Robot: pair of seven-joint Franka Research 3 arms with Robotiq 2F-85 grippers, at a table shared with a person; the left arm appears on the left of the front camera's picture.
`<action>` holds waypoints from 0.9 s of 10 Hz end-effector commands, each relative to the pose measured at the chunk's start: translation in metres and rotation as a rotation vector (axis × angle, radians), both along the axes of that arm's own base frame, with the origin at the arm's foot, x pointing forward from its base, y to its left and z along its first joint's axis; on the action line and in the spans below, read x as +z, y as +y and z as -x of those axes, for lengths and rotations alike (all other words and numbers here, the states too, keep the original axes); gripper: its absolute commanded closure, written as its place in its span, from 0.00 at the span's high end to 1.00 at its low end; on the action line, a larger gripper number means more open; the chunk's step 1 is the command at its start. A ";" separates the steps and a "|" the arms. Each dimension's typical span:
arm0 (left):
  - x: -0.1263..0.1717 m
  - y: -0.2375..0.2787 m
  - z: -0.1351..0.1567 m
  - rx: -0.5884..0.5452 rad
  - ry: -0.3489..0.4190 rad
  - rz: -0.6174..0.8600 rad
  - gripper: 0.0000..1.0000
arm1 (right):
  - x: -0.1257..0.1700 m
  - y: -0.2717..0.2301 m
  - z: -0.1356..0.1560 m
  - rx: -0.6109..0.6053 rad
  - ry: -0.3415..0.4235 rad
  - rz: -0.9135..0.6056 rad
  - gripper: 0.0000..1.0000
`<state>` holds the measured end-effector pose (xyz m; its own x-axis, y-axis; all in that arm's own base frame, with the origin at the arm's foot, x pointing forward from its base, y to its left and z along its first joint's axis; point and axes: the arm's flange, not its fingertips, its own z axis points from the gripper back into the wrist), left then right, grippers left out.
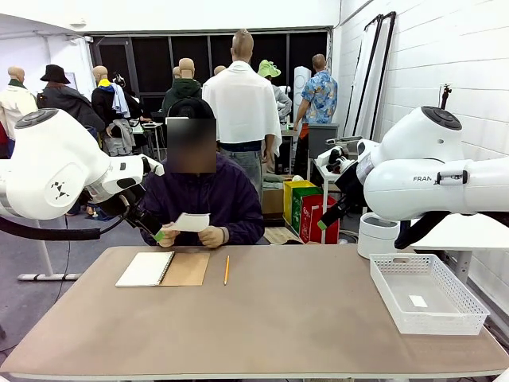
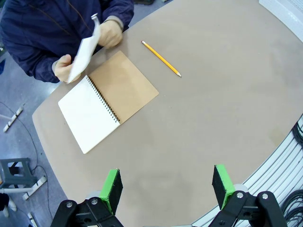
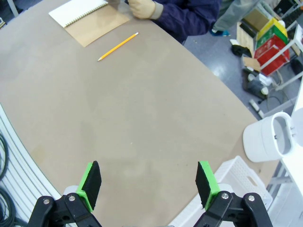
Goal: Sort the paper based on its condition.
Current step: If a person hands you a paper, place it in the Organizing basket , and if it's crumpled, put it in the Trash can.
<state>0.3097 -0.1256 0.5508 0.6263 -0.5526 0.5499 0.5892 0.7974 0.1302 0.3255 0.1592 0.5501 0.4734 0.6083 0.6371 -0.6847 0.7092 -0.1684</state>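
Note:
A person across the table holds a white sheet of paper (image 1: 191, 222) in both hands above the far edge; in the left wrist view the paper (image 2: 84, 54) stands on edge between the hands. My left gripper (image 2: 167, 187) hangs open and empty high over the table's left part, well short of the sheet. From the front, the left gripper (image 1: 157, 233) sits just left of the person's hands. My right gripper (image 3: 147, 183) is open too, with nothing between its green pads, raised over the right half; from the front, the right gripper (image 1: 324, 223) hovers right of the person.
An open spiral notebook (image 1: 163, 269) with a brown cover lies at the far left, a yellow pencil (image 1: 226, 270) beside it. A white mesh basket (image 1: 427, 292) stands at the right edge. A white round bin (image 1: 376, 235) stands beyond the table.

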 end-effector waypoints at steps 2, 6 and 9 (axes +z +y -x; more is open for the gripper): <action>0.000 0.001 0.000 0.001 0.003 -0.002 1.00 | -0.001 -0.002 -0.001 0.004 0.006 0.000 1.00; 0.000 0.001 0.000 0.001 0.003 -0.002 1.00 | -0.001 -0.002 -0.001 0.004 0.006 0.000 1.00; 0.000 0.001 0.000 0.001 0.003 -0.002 1.00 | -0.001 -0.002 -0.001 0.004 0.006 0.000 1.00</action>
